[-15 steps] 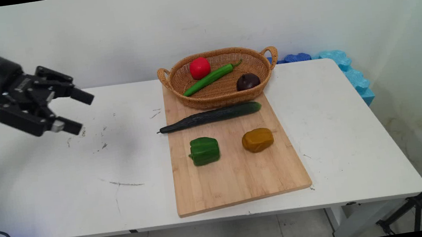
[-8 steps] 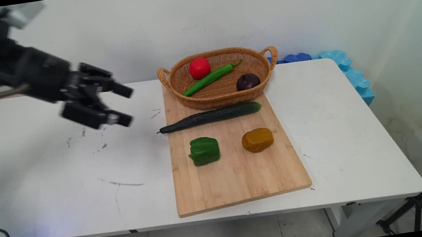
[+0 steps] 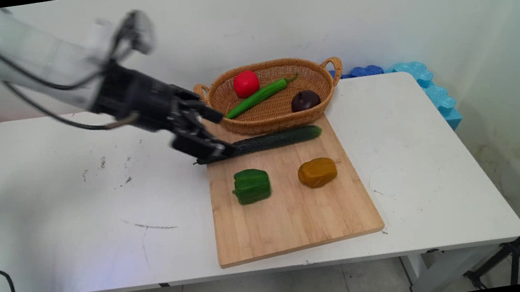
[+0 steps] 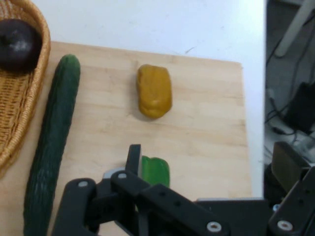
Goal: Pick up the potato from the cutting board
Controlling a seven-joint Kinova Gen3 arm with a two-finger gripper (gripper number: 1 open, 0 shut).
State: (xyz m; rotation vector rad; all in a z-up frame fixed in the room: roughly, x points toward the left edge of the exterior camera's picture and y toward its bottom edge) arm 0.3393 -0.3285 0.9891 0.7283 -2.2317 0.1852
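Gripper (image 3: pixel 221 133) hangs with its fingers spread wide over the board's (image 3: pixel 294 221) far left corner, high above the cucumber's (image 3: pixel 269 141) thin end. Cucumber lies across the board in front of the basket (image 3: pixel 276 114). Nearer on the board sit a green pepper (image 3: pixel 251 185) and a yellow one (image 3: pixel 317 172). Basket holds a tomato (image 3: pixel 246 83), a chili (image 3: pixel 259 96) and a dark onion (image 3: pixel 305 100).

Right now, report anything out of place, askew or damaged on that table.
The cucumber lies slanted across the cutting board, its thin stem end poking off the board's left edge under the open gripper. The white table carries dark scuffs and scratches. Nothing is spilled or visibly broken.
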